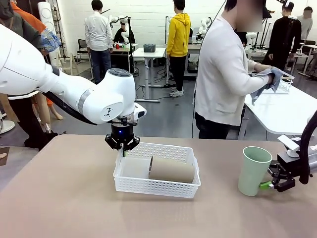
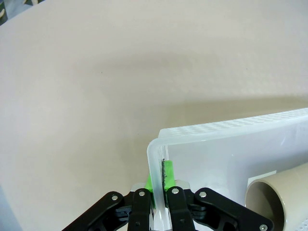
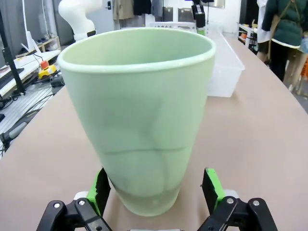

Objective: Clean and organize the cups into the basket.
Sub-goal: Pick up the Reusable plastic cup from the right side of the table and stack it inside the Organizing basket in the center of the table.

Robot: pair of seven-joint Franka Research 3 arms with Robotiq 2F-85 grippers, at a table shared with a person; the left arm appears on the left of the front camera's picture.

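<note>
Nearest us, our right claw [image 3: 157,188] stands spread around the foot of the upright green cup [image 3: 139,106]. Our left claw [image 2: 159,179] pinches the corner wall of the white basket [image 2: 226,132], where a brown cup [image 1: 172,170] lies sideways.

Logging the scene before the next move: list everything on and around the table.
Basket: one, white, mid-table.
Tan cup: one, lying on its side in the basket.
Green cup: one, upright on the table's right.
Table: one, tan.
Cloth: one, grey-blue, held by the person on the far side.
Left gripper: black, shut on the basket's left rim.
Right gripper: open, fingers either side of the green cup's base.
</note>
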